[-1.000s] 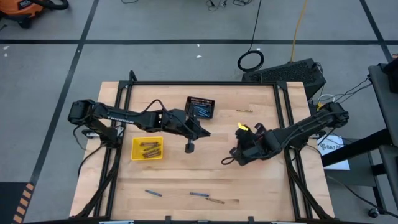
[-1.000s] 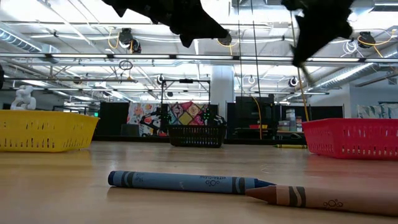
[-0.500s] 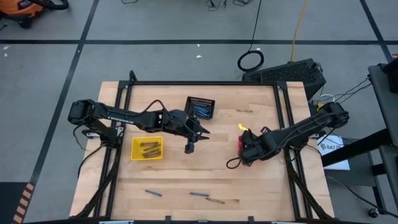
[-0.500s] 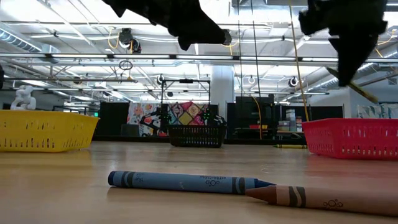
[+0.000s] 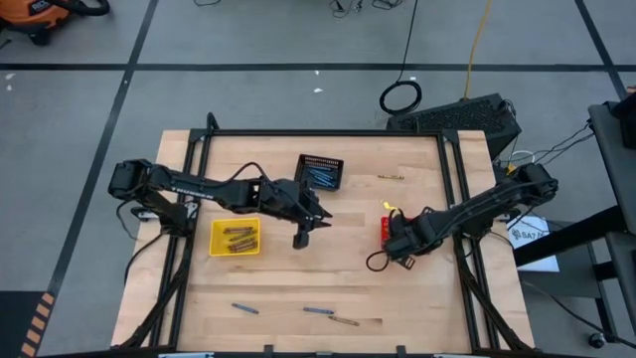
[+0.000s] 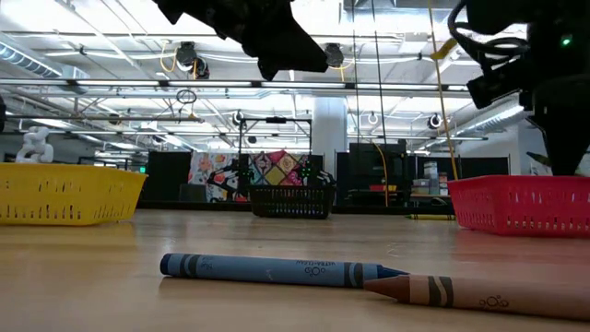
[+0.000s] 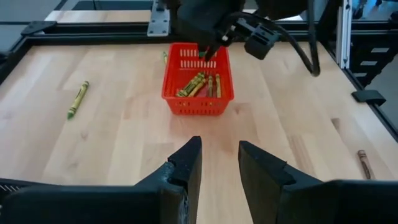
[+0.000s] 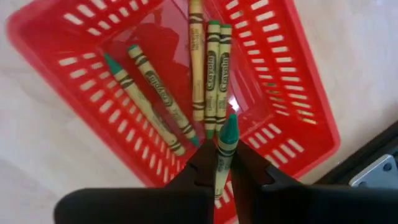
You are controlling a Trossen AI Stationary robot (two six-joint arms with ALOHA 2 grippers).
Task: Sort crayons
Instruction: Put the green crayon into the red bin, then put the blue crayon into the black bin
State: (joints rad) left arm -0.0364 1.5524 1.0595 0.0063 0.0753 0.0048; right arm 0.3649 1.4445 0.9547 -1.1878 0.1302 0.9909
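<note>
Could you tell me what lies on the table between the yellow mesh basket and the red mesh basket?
In the high view, only bare wood lies between the yellow mesh basket and the red mesh basket; the open left pincer hangs above it.

A light wooden table (image 5: 298, 288) carries three small mesh plastic baskets: a yellow basket (image 5: 236, 237) toward its left edge, a black basket (image 5: 320, 171) near the far edge, a red basket (image 7: 198, 78) toward the right edge. Beyond the far edge, a coiled black cable (image 5: 400, 97) lies on the grey floor (image 5: 248, 40).
</note>
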